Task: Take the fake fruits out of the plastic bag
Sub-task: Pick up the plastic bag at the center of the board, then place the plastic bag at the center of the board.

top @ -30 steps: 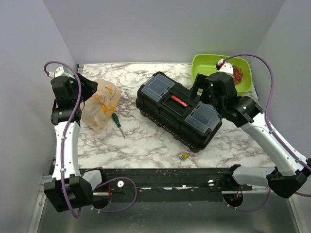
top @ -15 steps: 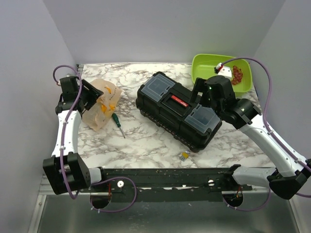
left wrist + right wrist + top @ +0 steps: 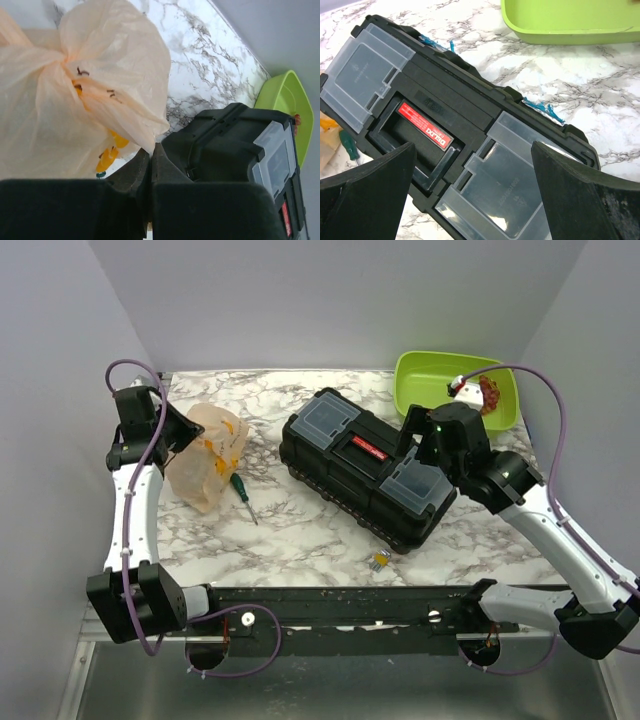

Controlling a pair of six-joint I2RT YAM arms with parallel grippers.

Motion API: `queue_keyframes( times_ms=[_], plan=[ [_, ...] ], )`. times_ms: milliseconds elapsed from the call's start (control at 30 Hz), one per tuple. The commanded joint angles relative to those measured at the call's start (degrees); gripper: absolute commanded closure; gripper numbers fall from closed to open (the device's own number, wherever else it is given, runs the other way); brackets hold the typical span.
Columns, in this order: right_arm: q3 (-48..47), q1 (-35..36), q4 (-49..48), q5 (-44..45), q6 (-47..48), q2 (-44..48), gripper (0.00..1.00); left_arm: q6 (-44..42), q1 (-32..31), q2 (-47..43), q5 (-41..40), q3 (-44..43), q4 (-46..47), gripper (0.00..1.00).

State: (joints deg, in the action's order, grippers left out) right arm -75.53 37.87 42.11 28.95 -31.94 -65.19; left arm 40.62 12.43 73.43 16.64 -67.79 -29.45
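l claw [image 3: 150,162] jaws together right at bag [image 3: 75,95] edge, can't tell if film's caught; prob a pinch to lift it. bag sits far-left on table [image 3: 300,530], orange-yellow fruits showing through, inside. r claw [image 3: 472,150] wide apart over toolbox [image 3: 445,125], likely waiting.

Plastic bag [image 3: 75,95]: thin translucent tan film, creasing and crinkling all over and taking a soft sheen where it is bunching.

Table [image 3: 300,530]: smooth top in a grey-veined white marble pattern, giving off little glare.

Toolbox [image 3: 440,107]: black moulded plastic, looking matt and finely textured. Its compartment lids [image 3: 365,75] are showing as clear glossy plastic catching the light.

Tub [image 3: 425,380]: smooth lime-green plastic, shining faintly.

Screwdriver [image 3: 240,488]: the green handle is looking like plastic.

Right gripper [image 3: 472,150]: the fingers [image 3: 580,200] are appearing matt black, with one scuffed and dusty along its edge.
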Motion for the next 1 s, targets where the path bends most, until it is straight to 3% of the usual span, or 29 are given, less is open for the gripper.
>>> queue_keyframes(
  times_ms=[0,400,633,967],
  plan=[
    [-0.52,-0.03,-0.78,3.89,-1.6,-0.72,0.0,-8.04,0.36,-4.97,-0.13,-3.88,-0.49,1.0],
    [-1.89,-0.04,1.01,10.52,-12.83,-1.76,0.0,-10.65,-3.0,-11.7,7.45,-6.28,-0.89,1.0],
    [-1.15,0.0,-5.7,2.52,-3.12,0.15,0.0,-14.01,-9.69,-17.13,6.1,-4.06,-6.65,1.0],
    [1.35,-0.04,-10.99,-18.0,6.88,0.21,0.0,-15.11,-22.11,-24.48,15.36,5.04,-6.17,1.0]
  ],
)
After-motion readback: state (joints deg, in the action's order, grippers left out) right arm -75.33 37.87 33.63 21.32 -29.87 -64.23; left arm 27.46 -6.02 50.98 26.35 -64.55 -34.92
